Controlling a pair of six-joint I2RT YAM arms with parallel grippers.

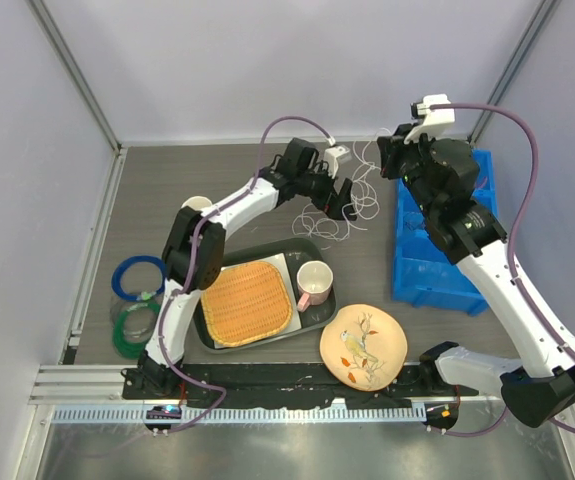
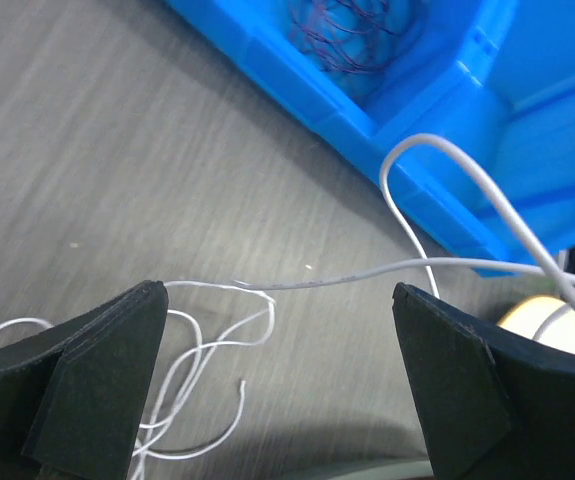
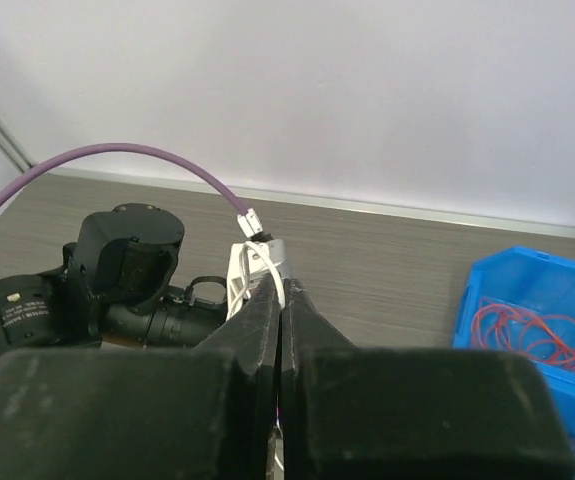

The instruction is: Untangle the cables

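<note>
A bunch of thin white cables (image 1: pixel 355 212) lies looped on the grey table at the back. My left gripper (image 1: pixel 341 200) hovers over it, open and empty. In the left wrist view (image 2: pixel 277 296) one taut white cable (image 2: pixel 367 272) runs across between the fingers, and loose loops (image 2: pixel 192 350) lie below. My right gripper (image 1: pixel 392 158) is raised beside the bunch. In the right wrist view (image 3: pixel 284 288) it is shut on a white cable loop (image 3: pixel 275 262). Purple wires (image 2: pixel 352 30) and red wires (image 3: pixel 527 330) lie in the blue bin (image 1: pixel 437 285).
The blue bin (image 2: pixel 527 150) stands at the right, close to the bunch. A black tray (image 1: pixel 312 250) holds a woven mat (image 1: pixel 247 300) and a pink mug (image 1: pixel 314 284). A painted plate (image 1: pixel 363 345) lies in front. Blue (image 1: pixel 137 277) and green (image 1: pixel 132 330) tape rings lie at the left.
</note>
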